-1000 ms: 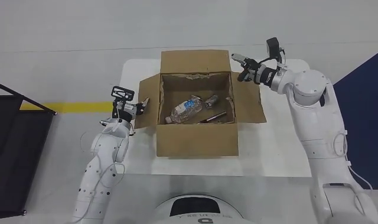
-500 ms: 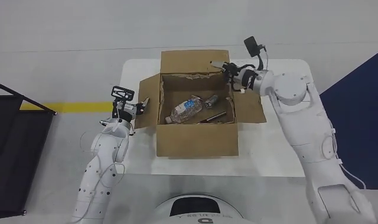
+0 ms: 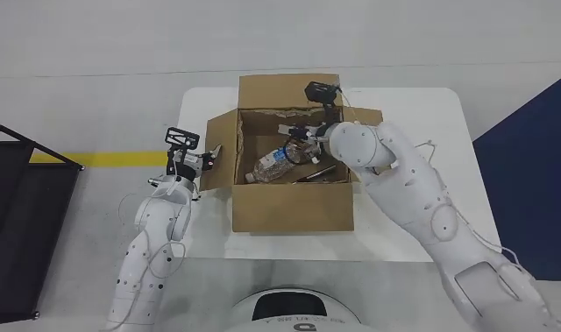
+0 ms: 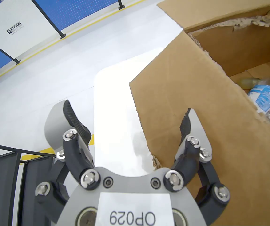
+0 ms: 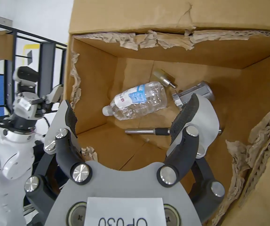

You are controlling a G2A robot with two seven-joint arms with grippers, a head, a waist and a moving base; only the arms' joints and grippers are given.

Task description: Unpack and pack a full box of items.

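Both spread wide and empty, right tool (image 5: 131, 106) over bottle (image 5: 137, 99) in box (image 3: 294, 208), left tool (image 4: 127, 106) beside flap (image 4: 196, 95)

We see white table (image 3: 421, 139), rounded corners. On it we find one open cardboard box (image 3: 294, 208), flaps spread, set slightly toward left edge.

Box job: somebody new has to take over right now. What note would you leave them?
Left gripper: open, holding nothing, beside an outer flap of the box.
Right gripper: open, holding nothing, above the bottle inside the box.
In the box: bottle, metal rod, silver cylinder, small stubby piece.
Done: flaps open.
Left: lift everything out, then pack it again.
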